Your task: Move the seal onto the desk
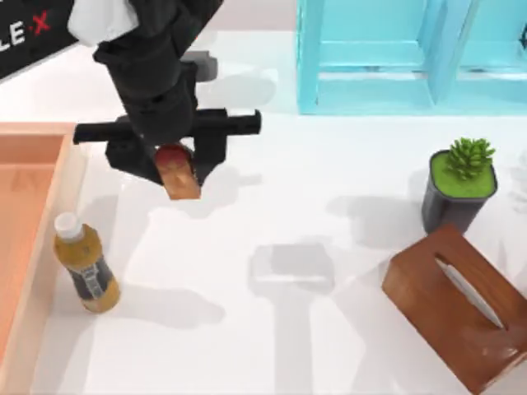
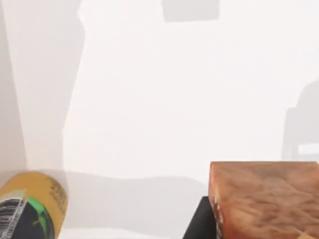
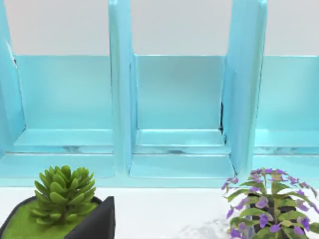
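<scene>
My left gripper point(image 1: 174, 163) is shut on the seal point(image 1: 180, 178), a tan wooden block with a dark red top. It holds the seal tilted above the white desk point(image 1: 346, 164), just right of the tray and up-left of centre in the top view. In the left wrist view the seal's tan body point(image 2: 264, 199) is close up, with one dark finger point(image 2: 199, 225) against its side and the bare desk point(image 2: 174, 99) beyond.
An orange-brown tray point(image 1: 25, 214) lies along the left edge, with an amber bottle point(image 1: 86, 263) point(image 2: 30, 206) standing beside it. A brown tissue box point(image 1: 461, 317) and a potted succulent point(image 1: 461, 185) point(image 3: 60, 199) stand at the right. A blue shelf point(image 1: 412, 58) point(image 3: 174, 114) is at the back, a purple-flowered plant point(image 3: 271, 204) near it.
</scene>
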Robot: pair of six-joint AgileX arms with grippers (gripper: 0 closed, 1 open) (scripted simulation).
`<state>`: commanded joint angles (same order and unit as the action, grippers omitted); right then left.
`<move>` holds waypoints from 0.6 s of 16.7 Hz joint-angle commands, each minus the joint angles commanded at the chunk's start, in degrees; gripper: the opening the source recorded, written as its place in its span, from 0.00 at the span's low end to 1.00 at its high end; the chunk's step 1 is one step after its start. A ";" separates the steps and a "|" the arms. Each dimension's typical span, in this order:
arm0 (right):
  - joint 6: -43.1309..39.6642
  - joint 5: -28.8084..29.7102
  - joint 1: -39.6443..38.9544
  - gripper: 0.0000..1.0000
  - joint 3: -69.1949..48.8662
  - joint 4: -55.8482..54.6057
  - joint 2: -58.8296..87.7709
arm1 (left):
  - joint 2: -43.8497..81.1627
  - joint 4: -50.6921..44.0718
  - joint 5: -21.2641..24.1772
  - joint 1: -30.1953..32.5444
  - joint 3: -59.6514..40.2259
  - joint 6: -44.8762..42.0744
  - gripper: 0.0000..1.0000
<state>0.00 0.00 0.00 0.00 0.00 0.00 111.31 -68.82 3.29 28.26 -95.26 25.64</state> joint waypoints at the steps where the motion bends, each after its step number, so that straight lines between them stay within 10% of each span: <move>1: 0.00 0.00 0.00 1.00 0.00 0.00 0.00 | 2.40 1.70 -0.73 1.58 0.80 1.82 0.00; 10: 0.00 0.00 0.00 1.00 0.00 0.00 0.00 | 7.43 6.66 -3.12 5.38 4.39 6.48 0.00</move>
<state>0.00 0.00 0.00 0.00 0.00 0.00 118.74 -62.16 0.17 33.64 -90.87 32.12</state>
